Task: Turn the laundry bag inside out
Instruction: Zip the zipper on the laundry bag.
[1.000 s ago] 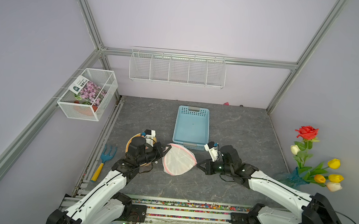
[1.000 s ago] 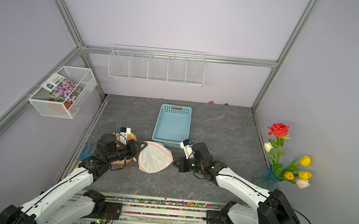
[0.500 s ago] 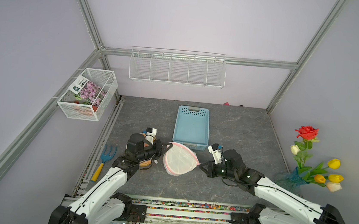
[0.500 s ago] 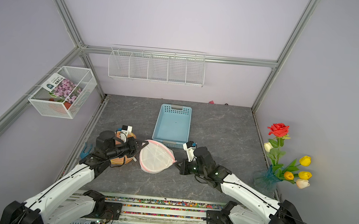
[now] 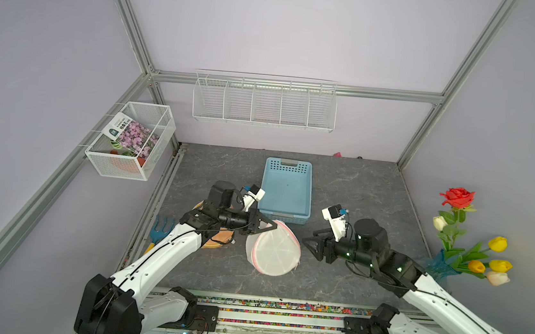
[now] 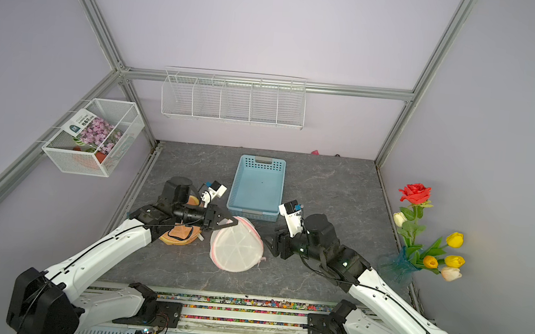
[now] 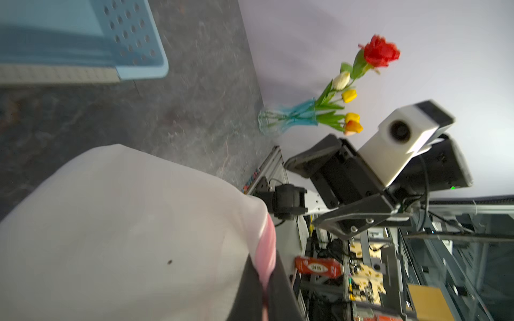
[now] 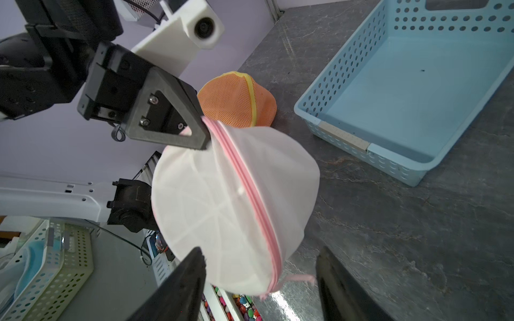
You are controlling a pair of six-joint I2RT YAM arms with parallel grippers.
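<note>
Laundry bag [image 5: 273,252], white mesh with a pink zip seam [image 8: 250,189], hangs tilted at 6 o'clock from the blue basket [image 5: 309,192], its low edge clear of the table [image 5: 357,190]. At its 11 o'clock edge the left gripper [image 5: 272,227] is pinching that seam, likely to hold the bag up and anchored while the mesh is worked. At its 3 o'clock the right gripper [image 5: 308,240] stands spread, just beside the fabric without touching, seemingly free to take a fresh hold for the turning.
</note>
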